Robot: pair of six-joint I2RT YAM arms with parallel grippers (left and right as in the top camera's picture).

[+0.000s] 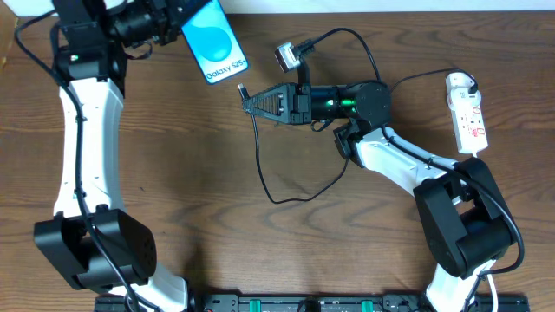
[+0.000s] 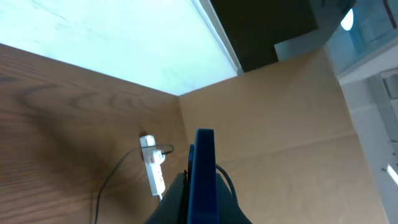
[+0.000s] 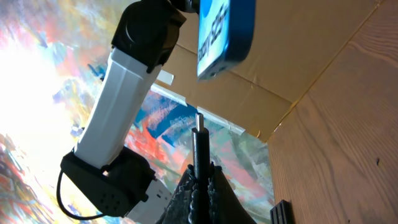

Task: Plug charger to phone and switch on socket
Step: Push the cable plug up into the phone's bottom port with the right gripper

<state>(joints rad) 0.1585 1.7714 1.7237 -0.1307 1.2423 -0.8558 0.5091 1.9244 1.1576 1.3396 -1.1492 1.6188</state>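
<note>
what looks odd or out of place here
Nothing spilled or broken. The only oddity: the phone is off the table, held tilted in the left gripper, while the right gripper aims the charger tip at it.

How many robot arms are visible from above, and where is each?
2. The left arm stands on the left and holds the phone. The right arm reaches from the lower right toward the centre, holding the charger. None looks hidden.
</note>
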